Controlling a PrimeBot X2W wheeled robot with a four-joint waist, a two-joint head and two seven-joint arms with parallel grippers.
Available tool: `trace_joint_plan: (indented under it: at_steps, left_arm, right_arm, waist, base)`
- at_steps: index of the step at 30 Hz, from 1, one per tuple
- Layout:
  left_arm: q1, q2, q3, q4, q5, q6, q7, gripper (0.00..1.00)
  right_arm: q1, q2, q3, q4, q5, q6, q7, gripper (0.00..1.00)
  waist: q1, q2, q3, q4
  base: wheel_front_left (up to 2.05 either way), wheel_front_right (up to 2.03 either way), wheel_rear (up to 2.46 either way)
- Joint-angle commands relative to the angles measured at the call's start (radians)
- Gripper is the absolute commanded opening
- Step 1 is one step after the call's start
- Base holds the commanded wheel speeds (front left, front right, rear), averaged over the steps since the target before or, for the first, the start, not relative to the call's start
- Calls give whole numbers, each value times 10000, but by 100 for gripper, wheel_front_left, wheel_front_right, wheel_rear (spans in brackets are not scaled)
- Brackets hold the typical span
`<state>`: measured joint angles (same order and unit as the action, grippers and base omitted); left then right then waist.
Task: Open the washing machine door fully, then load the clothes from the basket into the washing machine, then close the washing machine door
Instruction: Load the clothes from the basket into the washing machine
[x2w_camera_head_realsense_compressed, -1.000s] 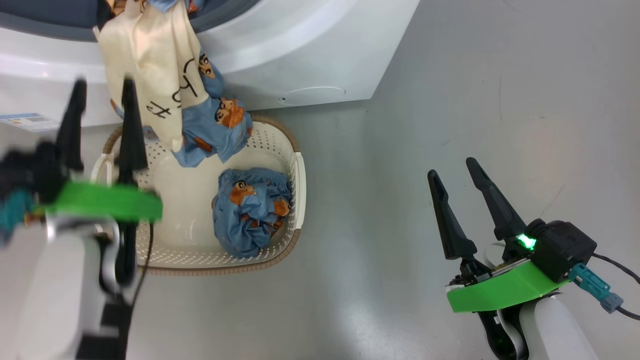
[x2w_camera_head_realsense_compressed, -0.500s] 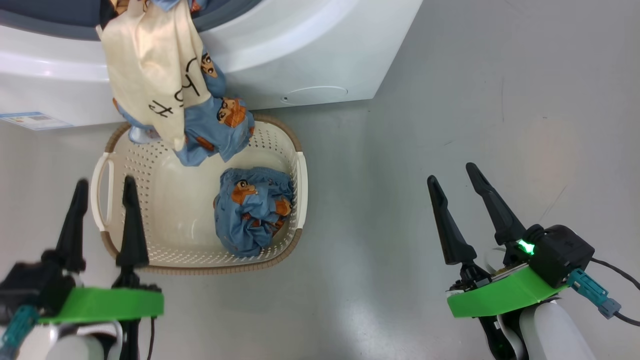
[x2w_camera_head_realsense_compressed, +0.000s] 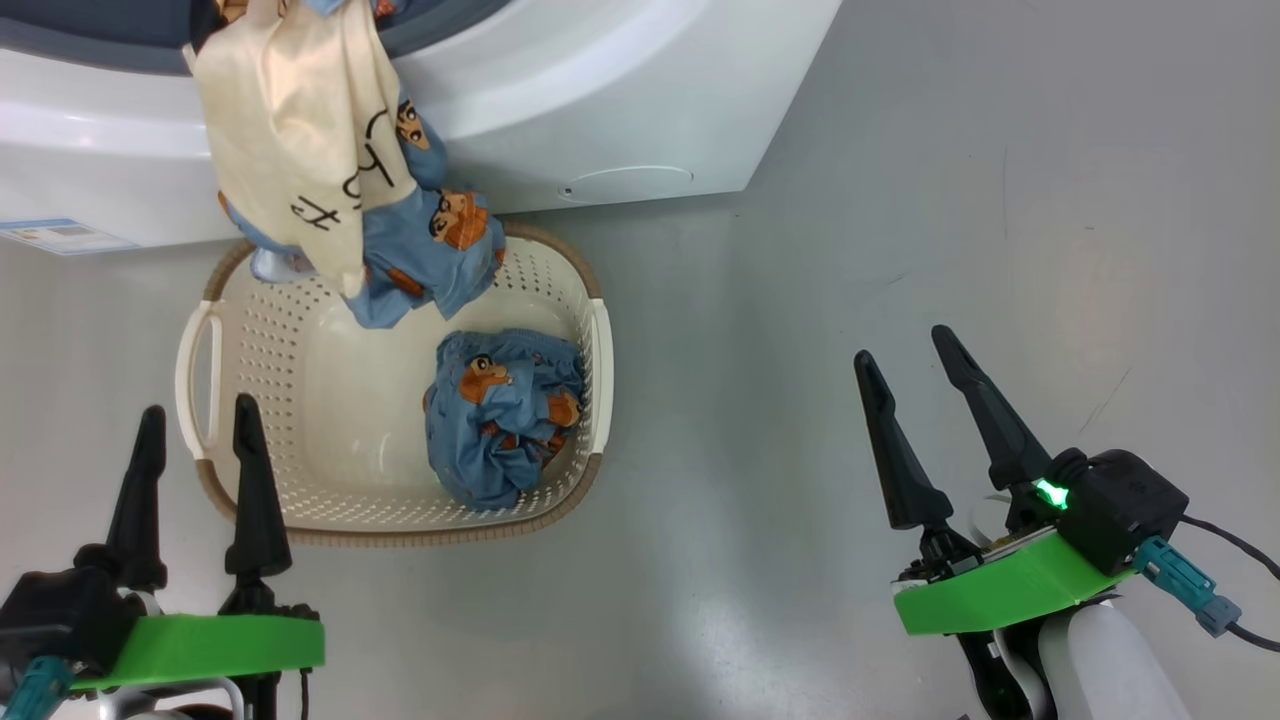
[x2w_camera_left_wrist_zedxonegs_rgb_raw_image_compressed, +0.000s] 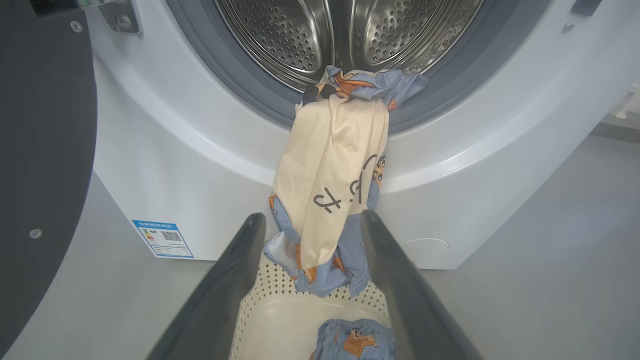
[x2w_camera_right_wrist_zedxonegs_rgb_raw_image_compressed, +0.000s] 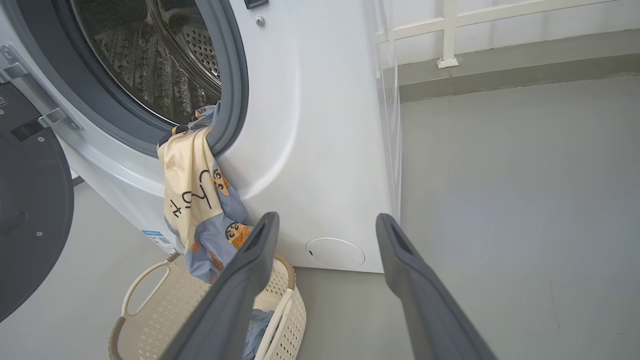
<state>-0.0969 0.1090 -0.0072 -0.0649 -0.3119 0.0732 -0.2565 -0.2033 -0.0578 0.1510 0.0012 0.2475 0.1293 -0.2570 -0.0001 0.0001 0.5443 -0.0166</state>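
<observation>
Washer update: the washing machine door (x2w_camera_left_wrist_zedxonegs_rgb_raw_image_compressed: 40, 150) is standing swung open on the left, with its dark inner face filling the left of the left wrist view. The steel drum (x2w_camera_left_wrist_zedxonegs_rgb_raw_image_compressed: 345, 30) is sitting exposed behind the grey gasket (x2w_camera_left_wrist_zedxonegs_rgb_raw_image_compressed: 240, 75).

The clothes (x2w_camera_head_realsense_compressed: 440, 250) are sitting in two spots. A cream-and-blue garment (x2w_camera_left_wrist_zedxonegs_rgb_raw_image_compressed: 330, 165) with black squiggles is draping out over the lower lip of the washing machine (x2w_camera_head_realsense_compressed: 600, 100) opening. Its top end is bunching just inside the drum and its bottom end is dangling into the far side of the basket (x2w_camera_head_realsense_compressed: 400, 535). A scrunched blue bundle (x2w_camera_head_realsense_compressed: 505, 425) with orange-brown cartoon animals is lying inside the basket against its right wall.

The basket is sitting on the grey floor (x2w_camera_head_realsense_compressed: 900, 200), right up against the front of the machine. It's between the blue energy sticker (x2w_camera_head_realsense_compressed: 60, 237) on the left and the round filter cap (x2w_camera_head_realsense_compressed: 625, 183) on the right.

The left gripper (x2w_camera_head_realsense_compressed: 198, 405) is hanging by the basket's near-left corner, pointing at the machine, its fingers spread wide and holding nothing. The right gripper (x2w_camera_head_realsense_compressed: 902, 343) is hovering well off to the right over bare floor, its fingers gaping just as wide and carrying nothing either.
</observation>
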Motion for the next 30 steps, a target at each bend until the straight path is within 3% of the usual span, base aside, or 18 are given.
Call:
trace_joint_plan:
  at_steps: [1,13,19,30]
  left_arm:
    - [96,138,363,-259,9,-4,-53,100]
    - [-1363,309,203,721,-333,-318,278,100]
    - [-2845,485,209,2124,-582,-517,541,100]
    - [-4810,835,86,4889,-873,-1291,356,100]
  right_arm:
    - [103,76,261,-201,22,14,-48,100]
    - [-200,76,496,-155,101,14,-48,100]
    - [-347,76,547,-228,136,14,-48,100]
    - [-472,76,572,-381,63,14,-48,100]
  waist:
    - [1,-1,9,-4]
    - [1,-1,543,-332]
    - [1,-1,955,-609]
    - [1,-1,1860,-991]
  base:
    - [0,0,0]
    - [0,0,0]
    - [0,0,0]
    - [0,0,0]
